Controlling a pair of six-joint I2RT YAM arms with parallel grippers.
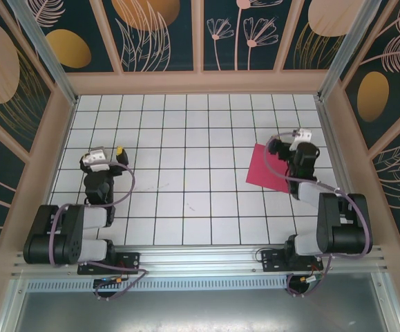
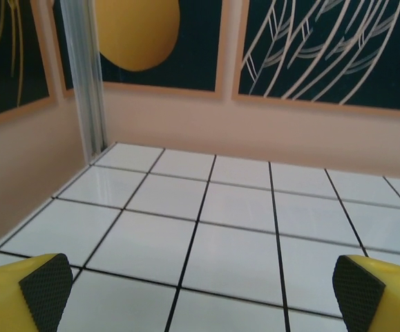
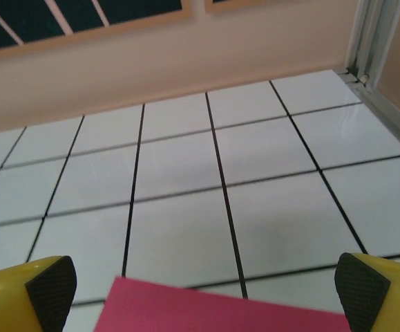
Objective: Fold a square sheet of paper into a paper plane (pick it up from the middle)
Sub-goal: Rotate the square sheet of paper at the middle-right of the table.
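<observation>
Top external view: the square sheet of paper (image 1: 266, 169) is seen lying flat on the right half of the desk (image 1: 186, 131), turned a little against the black grid of the white tiles; the part that shows is plain magenta-pink; its right part is hidden beneath the right arm (image 1: 331, 221), so the whole outline cannot be told.

The right claw (image 3: 205, 285) is placed at the sheet's far side; in the right wrist view the sheet's far edge is seen low in the picture, running between the two yellow fingers (image 3: 13, 297), whose black pads (image 3: 51, 287) face each other; the claw is released and spread wide, with nothing grasped; whether the fingers touch the paper cannot be told. Beyond the sheet, bare tiles are seen up to the pale wall (image 3: 186, 62); a metal post (image 3: 374, 34) stands in the far right corner.

The left claw (image 2: 200, 283) is found on the left half of the desk, well apart from the sheet; it too is released, its yellow fingers spread wide over bare tiles, with nothing held between them; it is pointed toward the far wall.
</observation>
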